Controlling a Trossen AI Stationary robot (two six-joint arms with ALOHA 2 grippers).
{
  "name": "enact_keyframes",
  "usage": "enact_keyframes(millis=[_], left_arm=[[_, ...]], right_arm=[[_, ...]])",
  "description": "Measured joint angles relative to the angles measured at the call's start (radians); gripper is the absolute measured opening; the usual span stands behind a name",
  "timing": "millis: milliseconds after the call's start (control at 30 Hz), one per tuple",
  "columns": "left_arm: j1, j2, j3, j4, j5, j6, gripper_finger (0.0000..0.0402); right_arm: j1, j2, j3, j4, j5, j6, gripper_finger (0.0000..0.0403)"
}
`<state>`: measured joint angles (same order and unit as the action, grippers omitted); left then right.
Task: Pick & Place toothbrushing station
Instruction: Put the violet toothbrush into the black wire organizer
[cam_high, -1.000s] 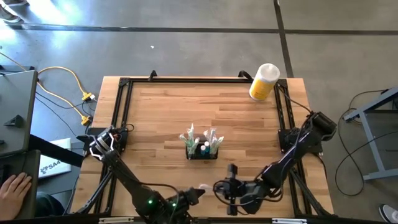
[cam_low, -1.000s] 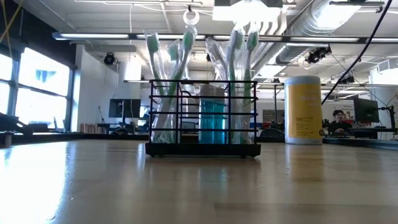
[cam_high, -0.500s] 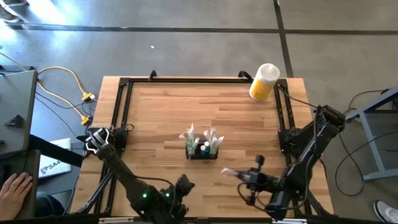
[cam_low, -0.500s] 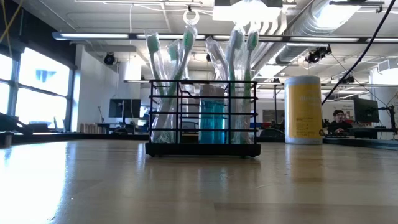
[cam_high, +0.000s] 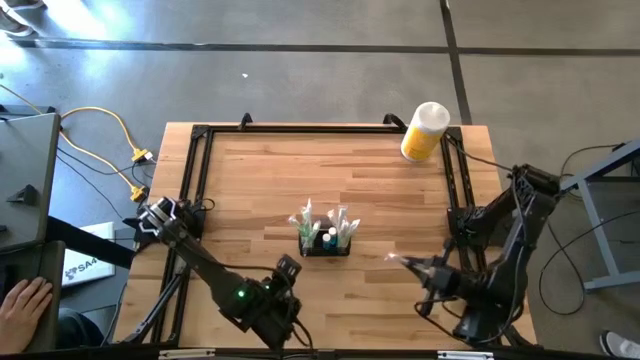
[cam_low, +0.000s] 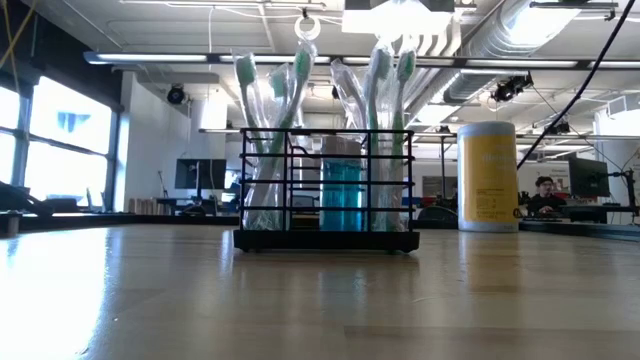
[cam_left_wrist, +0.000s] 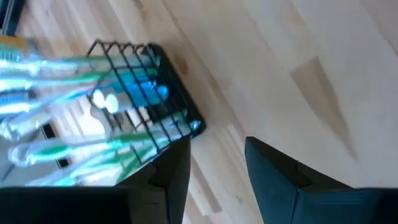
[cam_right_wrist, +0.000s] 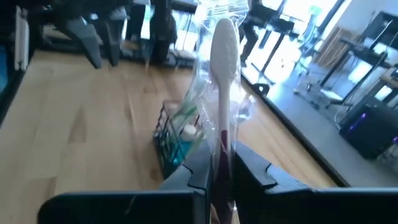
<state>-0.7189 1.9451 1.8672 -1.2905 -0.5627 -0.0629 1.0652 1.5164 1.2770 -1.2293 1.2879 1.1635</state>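
On the wooden slatted table (cam_high: 260, 170) we see, from above, both arms at the near edge; the low view shows neither. Yellow cylindrical bottle with white cap (cam_high: 424, 131) stands at the far right corner, well apart. Small black wire toothbrushing station (cam_high: 326, 240) sits mid-table, upright, packed with wrapped toothbrushes (cam_low: 375, 75). Left gripper (cam_left_wrist: 214, 165) jaws partly apart, empty; right gripper (cam_right_wrist: 217, 168) pinches a clear-wrapped white toothbrush (cam_right_wrist: 224, 68)

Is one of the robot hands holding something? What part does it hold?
Yes. The right gripper pinches a clear-wrapped toothbrush low on its handle, head pointing out ahead of the jaws. The left gripper is open and holds nothing.
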Motion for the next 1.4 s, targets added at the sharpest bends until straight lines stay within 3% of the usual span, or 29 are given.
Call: enact_keyframes(millis=[100,233,400,533,700,833,933,1067,1233,1400], left_arm=[[0.007,-0.056,-0.069,0.013,0.004,-0.004,0.0145],[0.007,-0.208,-0.28,0.068,-0.027,-0.103,0.0145],[0.006,-0.463,-0.641,0.425,-0.054,-0.118,0.0145],[0.007,-0.619,-0.894,0.807,-0.047,0.019,0.0145],[0.059,-0.718,-1.1,1.111,0.058,0.142,0.0145],[0.159,-0.737,-1.163,1.17,0.195,0.139,0.0145],[0.233,-0.736,-1.177,1.191,0.305,0.172,0.0145],[0.31,-0.723,-1.177,1.25,0.48,0.22,0.0145],[0.319,-0.687,-1.176,1.347,0.655,0.25,0.0145],[0.32,-0.658,-1.178,1.423,0.705,0.25,0.0145]], right_arm=[[0.032,-0.03,-0.035,-0.088,0.029,0.092,0.0029],[0.064,-0.098,-0.154,-0.077,0.015,0.177,0.0029],[0.08,-0.18,-0.327,0.137,0.072,0.163,0.0029],[0.037,-0.225,-0.4,0.389,0.082,-0.094,0.0029],[-0.083,-0.264,-0.426,0.832,-0.116,-0.59,0.0029],[-0.179,-0.262,-0.493,1.265,-0.336,-1.023,0.0029],[-0.255,-0.264,-0.55,1.469,-0.429,-1.194,0.0029],[-0.356,-0.299,-0.645,1.592,-0.5,-1.239,0.0029],[-0.441,-0.347,-0.764,1.772,-0.646,-1.248,0.0029],[-0.453,-0.38,-0.831,1.951,-0.723,-1.318,0.0029]])
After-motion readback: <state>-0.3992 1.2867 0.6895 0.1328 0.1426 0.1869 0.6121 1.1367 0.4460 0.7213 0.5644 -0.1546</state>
